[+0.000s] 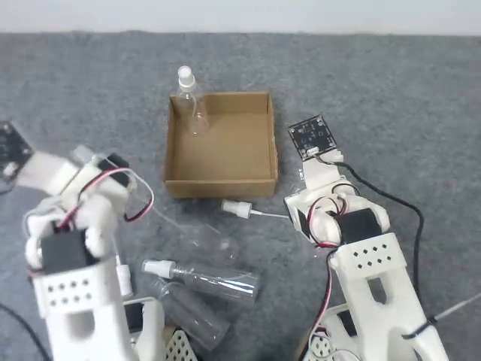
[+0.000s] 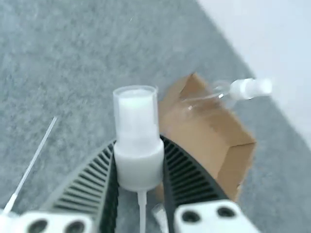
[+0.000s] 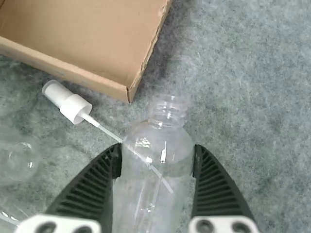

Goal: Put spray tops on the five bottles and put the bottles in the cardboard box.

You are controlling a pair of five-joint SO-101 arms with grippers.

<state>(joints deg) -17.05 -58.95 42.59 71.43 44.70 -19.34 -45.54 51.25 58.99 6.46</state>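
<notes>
Your left end effector (image 2: 138, 145) clamps a spray top (image 2: 137, 116); your right end effector (image 3: 156, 151) clamps an uncapped bottle (image 3: 155, 187) near the cardboard box's (image 1: 220, 186) lower right corner. A loose spray top (image 1: 236, 208) lies just below the box's lower edge.

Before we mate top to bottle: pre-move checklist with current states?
1. Grip on white plastic spray top by left claw: ok.
2. Grip on clear plastic bottle by right claw: ok.
3. That bottle's neck uncapped: ok.
4. The top's dip tube straight: cannot tell, its end runs out of frame.
5. Top lined up over neck: not ok, the arms sit apart.
6. Room in brown cardboard box: ok, one topped bottle inside.
</notes>
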